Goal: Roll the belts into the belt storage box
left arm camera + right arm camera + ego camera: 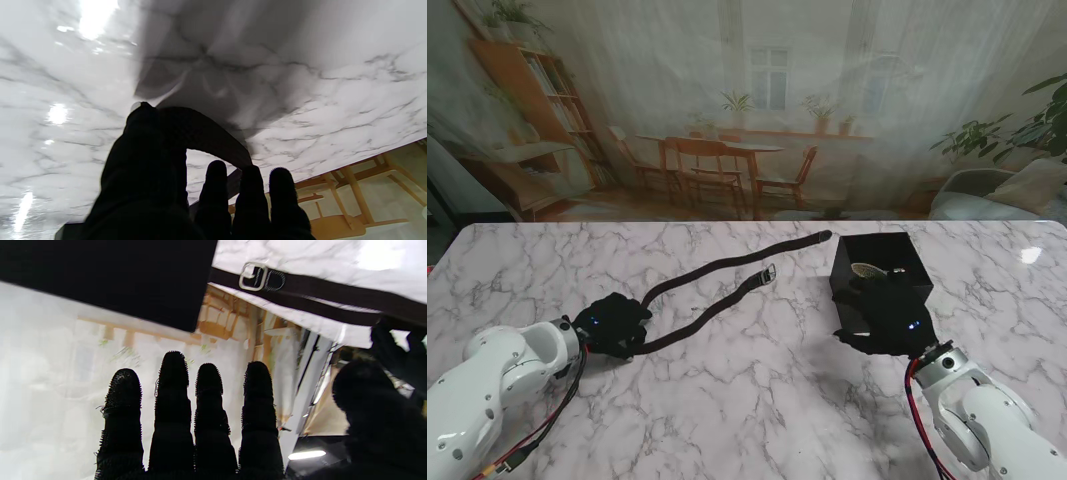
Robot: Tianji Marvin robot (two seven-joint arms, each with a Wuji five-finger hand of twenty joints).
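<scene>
I take the black storage box (pixel 882 278) as my landmark; it stands open-topped on the marble table (pixel 747 400), on my right side of the stand's view, and something pale lies inside it that I cannot make out. My right hand (pixel 885 322) is in the air above the box's near wall, on the side closest to me; in the right wrist view its fingers (pixel 173 400) are straight and spread apart with nothing between them, so it is holding nothing. The belt (pixel 717 290) lies to the left of the box, folded into 2 strands: 1 tip ends just beside the box's far left corner, and the buckle (pixel 768 273) end rests a little nearer to me, also left of the box. Both strands run away from the box to my left hand (pixel 613 324), well apart from it. In the left wrist view that hand's fingers (pixel 143 146) are only partly closed, with the belt's bend between them and the thumb.
</scene>
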